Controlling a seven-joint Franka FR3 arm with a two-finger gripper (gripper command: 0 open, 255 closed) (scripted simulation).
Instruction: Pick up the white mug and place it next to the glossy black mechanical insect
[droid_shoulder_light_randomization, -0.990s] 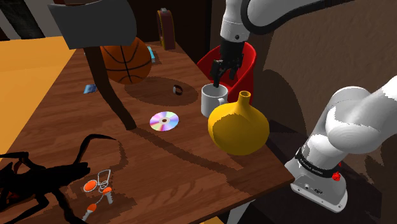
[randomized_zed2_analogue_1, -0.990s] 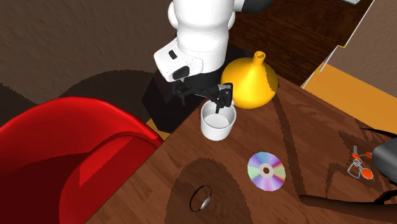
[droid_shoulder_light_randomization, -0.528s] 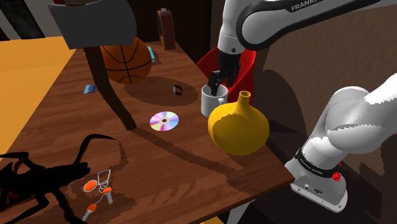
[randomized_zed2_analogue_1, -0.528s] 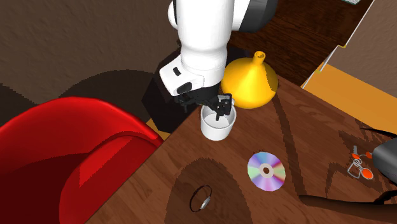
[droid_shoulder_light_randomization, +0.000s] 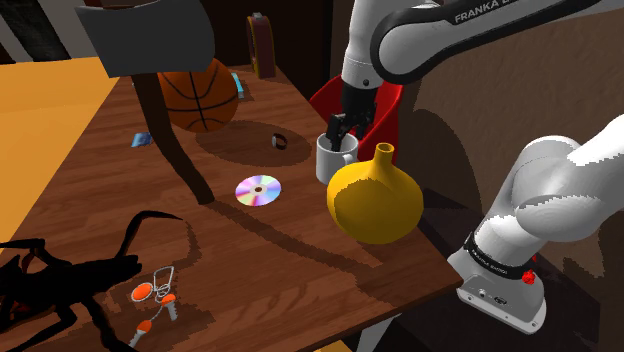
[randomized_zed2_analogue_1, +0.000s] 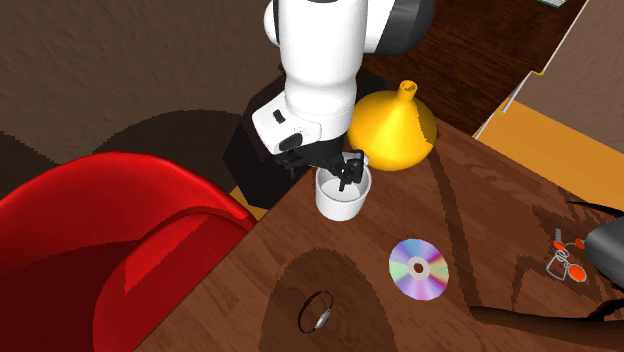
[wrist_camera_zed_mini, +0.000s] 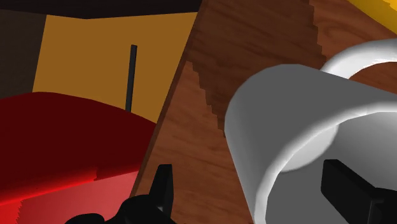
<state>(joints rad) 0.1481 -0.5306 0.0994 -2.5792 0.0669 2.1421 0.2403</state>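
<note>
A brown wooden tabletop (droid_shoulder_light_randomization: 90, 170) carries everything. Directly under my gripper (droid_shoulder_light_randomization: 338, 132), near the tabletop's edge, stands a white mug (droid_shoulder_light_randomization: 331, 160). Just beside the mug sits a yellow gourd-shaped vase (droid_shoulder_light_randomization: 375, 200). Out from my gripper, toward the tabletop's middle, a shiny disc (droid_shoulder_light_randomization: 258, 189) lies flat, with a small dark ring (droid_shoulder_light_randomization: 279, 141) near it. A basketball (droid_shoulder_light_randomization: 198, 95) rests farther off. Farthest from my gripper sprawls a glossy black insect (droid_shoulder_light_randomization: 60, 280), with orange-tagged keys (droid_shoulder_light_randomization: 155, 293) beside it.
</note>
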